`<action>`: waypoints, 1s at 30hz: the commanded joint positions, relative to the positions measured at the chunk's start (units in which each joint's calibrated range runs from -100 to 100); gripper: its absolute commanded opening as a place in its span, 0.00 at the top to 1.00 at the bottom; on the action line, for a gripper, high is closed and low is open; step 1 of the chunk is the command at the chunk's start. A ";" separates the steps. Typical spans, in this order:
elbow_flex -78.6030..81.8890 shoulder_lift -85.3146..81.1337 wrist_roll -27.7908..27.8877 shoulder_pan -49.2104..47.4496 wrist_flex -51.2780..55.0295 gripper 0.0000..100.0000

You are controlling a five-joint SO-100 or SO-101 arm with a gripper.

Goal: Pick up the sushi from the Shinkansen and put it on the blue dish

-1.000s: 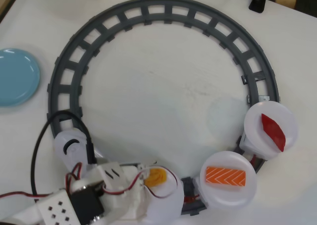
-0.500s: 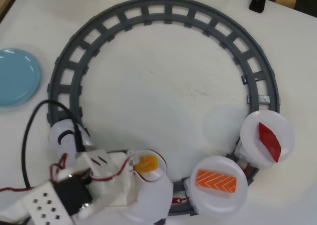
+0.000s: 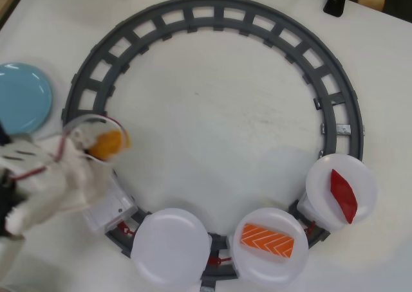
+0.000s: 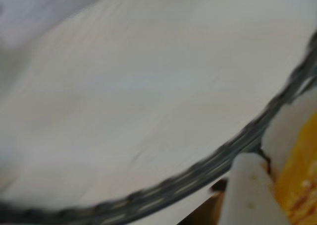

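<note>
Fingers (image 3: 103,144) closed on the sushi (image 3: 106,142) hold it lifted over the grey track (image 3: 219,14), just right of the blue dish (image 3: 22,99); best to carry it level across the rim before letting go.

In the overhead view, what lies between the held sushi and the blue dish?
The gray track's left arc and bare table; the gripper holds the sushi just right of the blue dish.

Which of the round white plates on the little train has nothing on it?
The left white plate, nearest the gripper, is bare. The middle one carries striped orange salmon, the right one a dark red piece.
</note>
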 commanded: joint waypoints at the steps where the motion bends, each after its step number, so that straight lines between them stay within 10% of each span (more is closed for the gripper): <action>1: -2.44 2.45 -1.82 -7.79 -0.40 0.98; 30: -31.11 44.93 -2.66 -36.84 -0.49 0.98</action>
